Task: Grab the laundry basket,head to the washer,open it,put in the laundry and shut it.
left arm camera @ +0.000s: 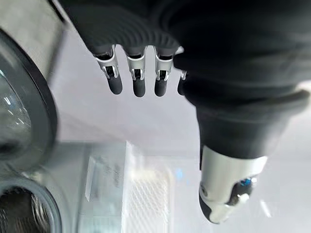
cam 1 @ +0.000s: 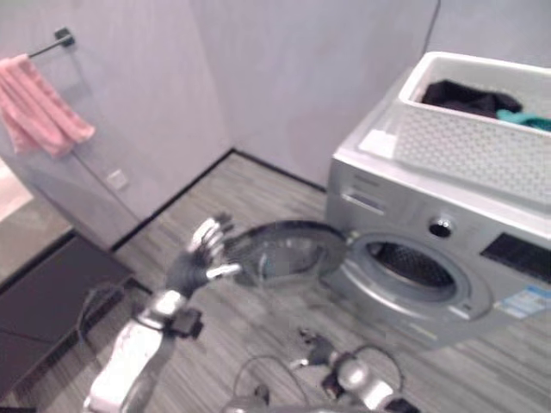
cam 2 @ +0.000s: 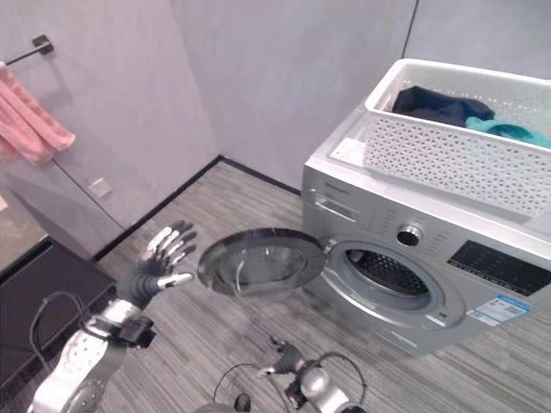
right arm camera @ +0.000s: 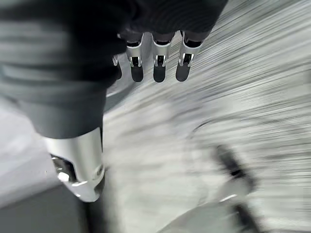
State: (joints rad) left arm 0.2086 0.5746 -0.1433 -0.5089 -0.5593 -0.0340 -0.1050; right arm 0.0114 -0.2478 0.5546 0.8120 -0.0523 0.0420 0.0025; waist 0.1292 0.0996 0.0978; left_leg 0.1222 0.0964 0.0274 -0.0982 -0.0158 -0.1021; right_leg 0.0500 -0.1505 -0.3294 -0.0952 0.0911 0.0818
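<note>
The silver washer (cam 2: 430, 232) stands at the right with its round glass door (cam 2: 258, 262) swung wide open, and its drum opening (cam 2: 383, 271) shows dark inside. On top of the washer sits the white perforated laundry basket (cam 2: 448, 146) with dark clothes (cam 2: 439, 105) and a teal piece (cam 2: 508, 131) in it. My left hand (cam 2: 159, 262) is open with its fingers spread, just left of the door's rim and apart from it. My right hand (cam 2: 288, 357) hangs low in front of the washer, open and holding nothing.
A pink towel (cam 1: 39, 103) hangs on a wall rail at the upper left. A low dark cabinet (cam 1: 52, 310) stands against the left wall. Grey striped floor (cam 2: 224, 344) lies in front of the washer.
</note>
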